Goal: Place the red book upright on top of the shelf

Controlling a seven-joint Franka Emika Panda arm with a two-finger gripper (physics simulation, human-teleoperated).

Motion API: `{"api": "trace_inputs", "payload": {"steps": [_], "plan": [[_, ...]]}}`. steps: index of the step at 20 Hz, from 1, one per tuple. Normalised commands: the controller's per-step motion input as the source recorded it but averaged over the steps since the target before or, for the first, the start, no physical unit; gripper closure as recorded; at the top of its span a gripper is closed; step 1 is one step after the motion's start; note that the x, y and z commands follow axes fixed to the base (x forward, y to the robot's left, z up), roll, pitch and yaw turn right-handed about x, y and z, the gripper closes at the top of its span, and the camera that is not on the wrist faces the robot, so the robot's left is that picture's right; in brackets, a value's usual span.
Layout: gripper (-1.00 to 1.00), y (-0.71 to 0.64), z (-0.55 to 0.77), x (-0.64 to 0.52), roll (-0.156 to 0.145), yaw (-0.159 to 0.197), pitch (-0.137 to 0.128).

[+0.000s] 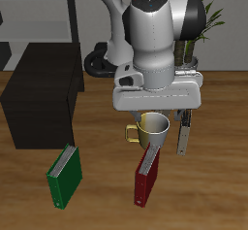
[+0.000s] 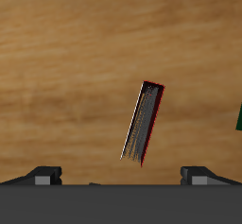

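Red book (image 1: 146, 178) stands untouched near the table's front edge beside the mug (image 1: 151, 130), my gripper (image 1: 184, 142) hangs above it, spread wide and empty, shelf (image 1: 41, 106) top bare, so grasp, lift, placement all remain.

Wooden tabletop (image 1: 218, 190) carries red book (image 1: 146, 179), green book (image 1: 64, 176), mug (image 1: 150, 130), black shelf (image 1: 39, 108) farther back.

Wooden table (image 1: 223, 127), warm brown grain, evenly lit. Behind it: pale wall (image 1: 82, 1), dark open shelving (image 1: 29, 11) in the far corner, leafy potted plant (image 1: 199, 16) farther back. No shadows on tabletop.
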Motion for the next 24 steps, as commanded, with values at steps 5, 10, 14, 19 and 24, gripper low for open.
{"api": "trace_inputs", "payload": {"steps": [5, 10, 14, 19, 24], "plan": [[-1.00, -0.10, -0.15, 0.03, -0.003, -0.037, -0.022], [-1.00, -0.01, -0.31, 0.07, 0.009, -0.020, -0.010], [-1.00, -0.01, -0.33, 0.04, 0.001, -0.010, -0.003], [-1.00, -0.06, -0.24, 0.05, -0.026, -0.027, 0.009], [-1.00, -0.01, -0.25, 0.08, -0.011, -0.005, 0.019]]}}
